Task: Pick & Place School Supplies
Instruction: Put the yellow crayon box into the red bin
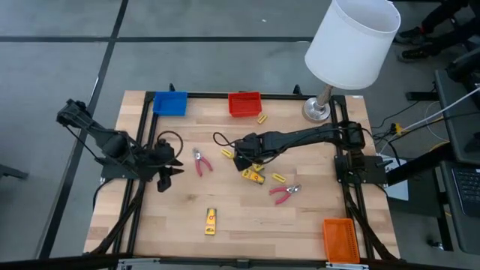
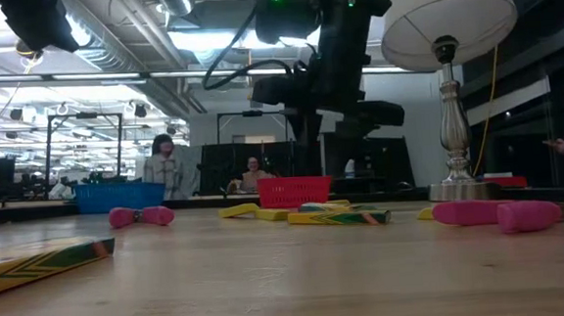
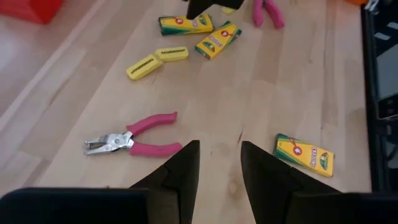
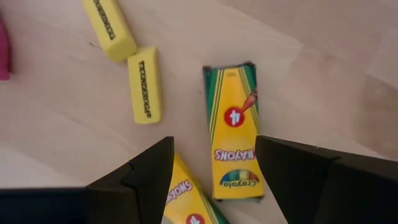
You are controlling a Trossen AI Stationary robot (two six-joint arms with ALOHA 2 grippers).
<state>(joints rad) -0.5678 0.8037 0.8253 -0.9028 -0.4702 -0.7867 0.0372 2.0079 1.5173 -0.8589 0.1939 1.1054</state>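
Observation:
My right gripper [image 1: 241, 159] hangs open at the table's middle. In its wrist view the fingers stand on either side of a yellow crayon packet [image 4: 233, 143] lying flat, without visibly touching it [image 4: 212, 143]. A second packet [image 4: 186, 199] lies partly hidden under one finger, and two yellow sticks [image 4: 144, 84] lie beside them. My left gripper [image 1: 174, 166] waits open at the left [image 3: 219, 149], above bare wood. A pink-handled tool [image 3: 134, 140] lies flat near it. A third packet [image 1: 211, 221] lies near the front edge, and the other pink tool [image 1: 285, 193] lies right of centre.
A blue tray [image 1: 170, 103] and a red tray [image 1: 244, 103] sit at the far edge, and an orange tray [image 1: 339, 240] sits at the near right corner. The white-shaded lamp [image 1: 351, 41] stands at the far right. More yellow sticks [image 1: 262, 118] lie scattered. People sit in the room behind [image 2: 164, 160].

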